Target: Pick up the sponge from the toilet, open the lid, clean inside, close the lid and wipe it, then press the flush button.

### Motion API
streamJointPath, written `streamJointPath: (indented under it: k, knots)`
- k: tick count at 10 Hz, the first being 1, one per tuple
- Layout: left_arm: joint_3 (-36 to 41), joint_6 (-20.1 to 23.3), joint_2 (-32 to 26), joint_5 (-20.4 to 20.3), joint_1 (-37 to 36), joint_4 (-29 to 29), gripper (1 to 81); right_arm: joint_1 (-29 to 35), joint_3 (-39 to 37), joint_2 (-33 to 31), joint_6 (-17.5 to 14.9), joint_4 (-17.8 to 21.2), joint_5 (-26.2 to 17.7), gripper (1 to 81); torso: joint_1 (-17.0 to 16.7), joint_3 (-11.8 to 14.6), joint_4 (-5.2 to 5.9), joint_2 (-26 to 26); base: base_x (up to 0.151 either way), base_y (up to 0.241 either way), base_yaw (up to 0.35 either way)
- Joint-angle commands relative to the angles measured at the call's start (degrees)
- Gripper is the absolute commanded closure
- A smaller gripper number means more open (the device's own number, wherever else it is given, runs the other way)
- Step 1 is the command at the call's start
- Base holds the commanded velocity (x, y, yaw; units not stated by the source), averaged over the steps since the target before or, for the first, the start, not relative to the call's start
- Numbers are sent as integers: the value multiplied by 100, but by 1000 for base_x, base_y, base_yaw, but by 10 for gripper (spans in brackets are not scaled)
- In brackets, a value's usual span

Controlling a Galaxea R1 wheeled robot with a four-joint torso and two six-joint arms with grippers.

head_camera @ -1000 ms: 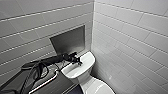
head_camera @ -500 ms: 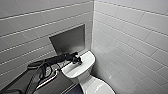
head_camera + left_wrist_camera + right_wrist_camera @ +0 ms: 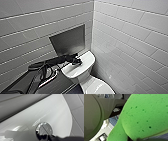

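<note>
My left gripper (image 3: pixel 77 61) is shut and rests its tip on the middle of the white tank cover (image 3: pixel 86 59). In the left wrist view its dark tip (image 3: pixel 53 138) touches the edge of the round flush button (image 3: pixel 43 130), which is set in the tank cover (image 3: pixel 52 112). In the head view the gripper hides the button. Below the tank, the white lid (image 3: pixel 100 87) lies down, partly cut off by the picture's edge. The bright green sponge (image 3: pixel 144 116) looms very large in the right wrist view, held in my shut right gripper.
Grey tiled walls meet in a corner just right of the toilet. A flat grey panel (image 3: pixel 68 41) sits on the wall above the tank. My left arm (image 3: pixel 50 63) stretches in from the left over a dark surface (image 3: pixel 57 85).
My left gripper stays at the middle of the tank cover. The arm behind it has shifted only slightly.
</note>
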Motion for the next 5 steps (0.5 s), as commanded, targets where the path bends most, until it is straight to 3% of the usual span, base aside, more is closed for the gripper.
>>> streamJointPath:
  k: [1, 2, 4, 5]
  knots:
    - [-309, 55, 9, 23, -850, 305, 811, -63, -64, 35, -39, 14, -496, 811, 0, 0, 0, 0, 0, 0, 0]
    - [-467, 55, 97, -13, -840, 359, 811, -63, -144, 97, -39, 14, -496, 811, 0, 0, 0, 0, 0, 0, 0]
    - [-495, 46, 176, -39, -875, 359, 811, -63, -223, 124, -39, 14, -496, 811, 0, -541, 0, 0, 0, 0, 0]
    - [-512, 46, 229, -75, -884, 376, 811, -55, -214, 124, -39, 6, -496, 811, -2, -575, 0, 0, 0, 0, 0]
